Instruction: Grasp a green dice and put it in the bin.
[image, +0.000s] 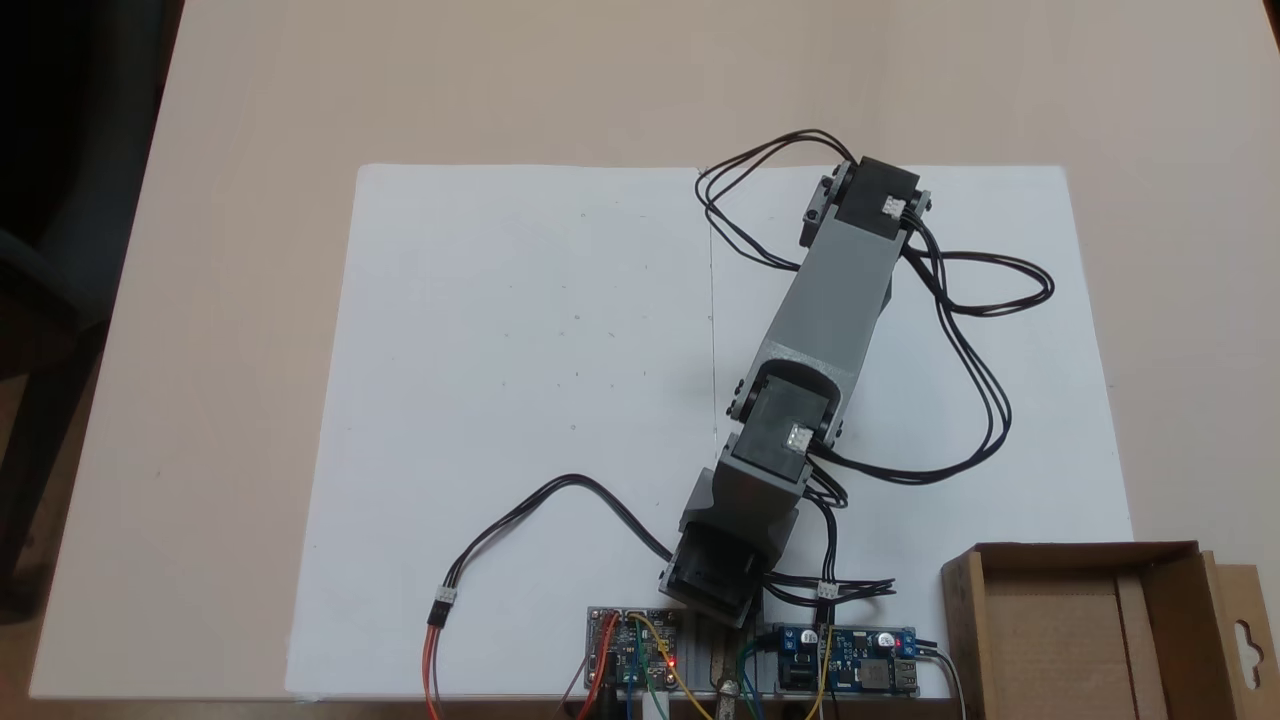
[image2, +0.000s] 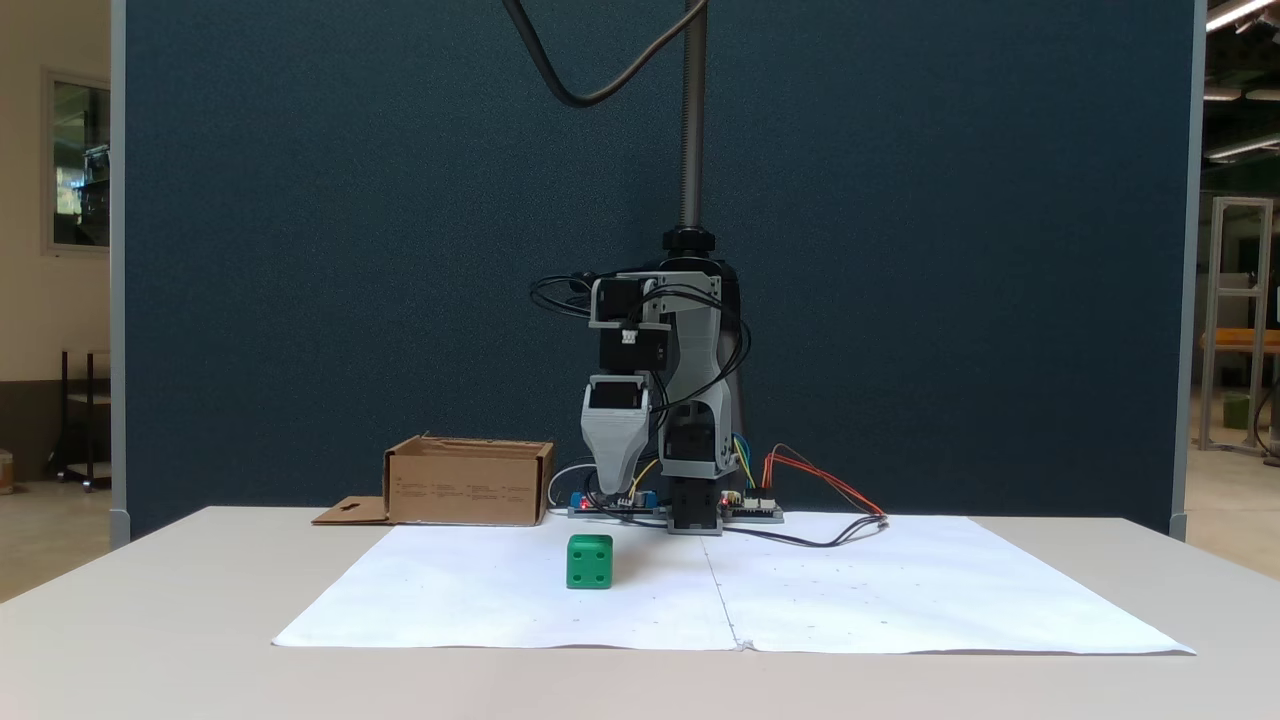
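Note:
The green dice (image2: 589, 561) sits on the white paper, a small bright cube left of the sheet's centre seam in a fixed view. My gripper (image2: 608, 490) hangs pointing down, above and behind the dice and clear of it. A single grey tapered jaw faces the camera, so its state cannot be told. From above, the folded grey arm (image: 830, 300) stretches over the right sheet. The brown cardboard bin (image: 1085, 550) stands at the bottom right beside the arm's base, its hang-hole flap to the right. The bin (image2: 468, 485) appears left of the arm from the front.
Two white paper sheets (image: 520, 400) cover the beige table (image: 230, 300). Circuit boards (image: 635, 650) and a blue board (image: 850, 672) lie by the arm's base. Black cable loops (image: 985, 300) spread right of the arm. A dark partition (image2: 300, 250) stands behind.

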